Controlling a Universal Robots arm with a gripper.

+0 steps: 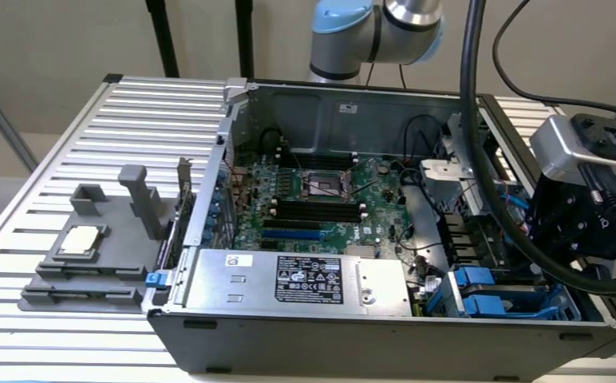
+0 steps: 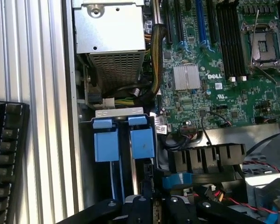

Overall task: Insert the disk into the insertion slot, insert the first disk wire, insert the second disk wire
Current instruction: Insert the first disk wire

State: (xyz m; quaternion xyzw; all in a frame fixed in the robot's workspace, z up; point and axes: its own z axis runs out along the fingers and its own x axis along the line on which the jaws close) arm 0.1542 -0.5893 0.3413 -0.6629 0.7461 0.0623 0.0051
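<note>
Disk (image 2: 143, 142): judged already seated, standing edge-on in the slot (image 2: 117, 112) at a corner of the case (image 1: 393, 335), its blue carrier tab showing beside a second blue tab (image 2: 105, 142). Gripper (image 2: 149, 199): poised just past the end of the tab nearer the motherboard, near the disk's end; whether it is clenched on anything cannot be told. Wires (image 2: 226, 198): red and black leads lie beside the bay with no connection to the disk discernible, so both wire steps are judged outstanding.

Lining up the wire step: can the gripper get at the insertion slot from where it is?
Probably yes. The gripper hangs just over the insertion slot. The case is open on this side, and nothing lies across the slot's blue tabs. Loose wires sit beside the slot, not over it.
</note>
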